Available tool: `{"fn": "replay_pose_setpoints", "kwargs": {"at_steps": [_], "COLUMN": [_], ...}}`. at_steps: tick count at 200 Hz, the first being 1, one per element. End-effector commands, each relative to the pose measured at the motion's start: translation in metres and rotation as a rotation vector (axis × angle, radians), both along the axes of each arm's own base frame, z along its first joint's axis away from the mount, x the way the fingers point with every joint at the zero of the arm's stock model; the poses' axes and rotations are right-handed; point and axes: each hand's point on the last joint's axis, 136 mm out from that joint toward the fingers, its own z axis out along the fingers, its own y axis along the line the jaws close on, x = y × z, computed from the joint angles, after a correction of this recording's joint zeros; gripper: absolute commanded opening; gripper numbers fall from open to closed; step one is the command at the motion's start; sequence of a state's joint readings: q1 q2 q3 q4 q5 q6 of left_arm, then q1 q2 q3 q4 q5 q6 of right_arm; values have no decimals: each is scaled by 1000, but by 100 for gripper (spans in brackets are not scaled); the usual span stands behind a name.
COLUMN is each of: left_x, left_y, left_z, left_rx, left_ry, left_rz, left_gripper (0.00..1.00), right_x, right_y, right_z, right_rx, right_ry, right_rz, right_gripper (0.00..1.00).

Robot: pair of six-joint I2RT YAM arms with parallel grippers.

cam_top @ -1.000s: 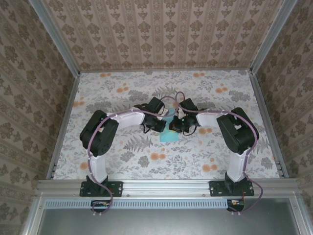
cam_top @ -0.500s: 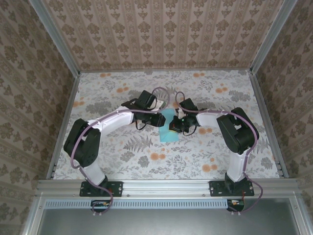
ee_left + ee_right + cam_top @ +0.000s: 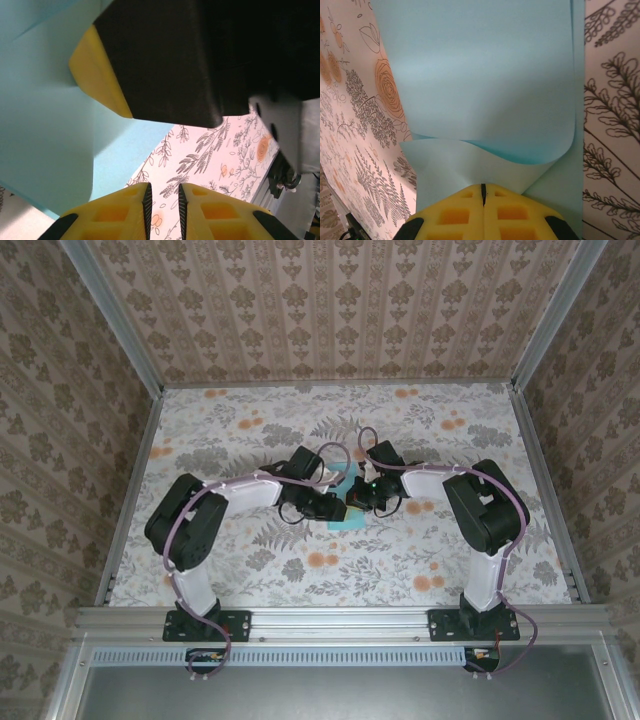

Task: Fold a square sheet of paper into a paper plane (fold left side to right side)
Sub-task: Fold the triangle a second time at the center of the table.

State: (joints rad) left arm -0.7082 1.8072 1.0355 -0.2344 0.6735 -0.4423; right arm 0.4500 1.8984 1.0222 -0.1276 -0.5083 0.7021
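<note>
Sheet (image 3: pixel 480 75) lies mid-table between the arms, one side curled over but not creased flat, left gripper (image 3: pixel 162 197) barely ajar and empty beside it, right gripper (image 3: pixel 483 189) closed at the curl's edge, so the first fold looks half made and the plane folds remain.

Bright even light, soft shadows; wrist views blurred up close

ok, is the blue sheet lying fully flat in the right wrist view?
No, the blue sheet is doubled over, its upper layer bulging in a loose, uncreased curve.
</note>
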Motion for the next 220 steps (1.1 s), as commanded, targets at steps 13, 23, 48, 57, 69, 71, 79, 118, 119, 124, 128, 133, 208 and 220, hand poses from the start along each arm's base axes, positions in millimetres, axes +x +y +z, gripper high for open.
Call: {"fn": "replay_pose_setpoints", "kwargs": {"at_steps": [13, 23, 48, 57, 69, 71, 79, 118, 119, 124, 128, 133, 208, 220], "left_x": [-6, -7, -4, -5, -5, -5, -5, -5, -5, -5, -5, -6, -26, -31], "left_y": [2, 4, 12, 13, 16, 16, 17, 20, 20, 21, 21, 22, 38, 42], "left_z": [-16, -20, -30, -33, -35, -35, -36, -36, -36, -36, -36, -37, -48, -50], "left_rx": [46, 63, 124, 135, 150, 151, 156, 164, 165, 166, 167, 169, 176, 177], "left_ry": [26, 26, 9, 11, 10, 9, 7, -4, -5, -5, -5, -1, 48, 57], "left_rz": [-19, -22, -17, -20, -17, -16, -14, -5, -5, -3, -3, -2, 32, 41], "left_gripper": [23, 23, 23, 23, 23, 23, 23, 23, 23, 23, 23, 22, 15, 13], "right_x": [-18, -18, -18, -18, -18, -18, -18, -19, -19, -19, -19, -19, -20, -20], "right_y": [-15, -15, -15, -15, -16, -16, -16, -17, -17, -17, -17, -17, -21, -21], "right_z": [-27, -27, -27, -27, -27, -27, -27, -28, -28, -28, -28, -28, -30, -29], "right_rx": [-102, -103, -103, -105, -108, -108, -111, -116, -115, -115, -115, -116, -126, -126], "right_ry": [87, 89, 91, 90, 90, 90, 92, 93, 93, 91, 92, 94, 103, 102], "right_rz": [5, 5, 6, 6, 8, 8, 9, 10, 10, 10, 10, 11, 9, 9], "right_gripper": [3, 3, 3, 3, 3, 3, 3, 3, 3, 3, 3, 3, 3, 3]}}
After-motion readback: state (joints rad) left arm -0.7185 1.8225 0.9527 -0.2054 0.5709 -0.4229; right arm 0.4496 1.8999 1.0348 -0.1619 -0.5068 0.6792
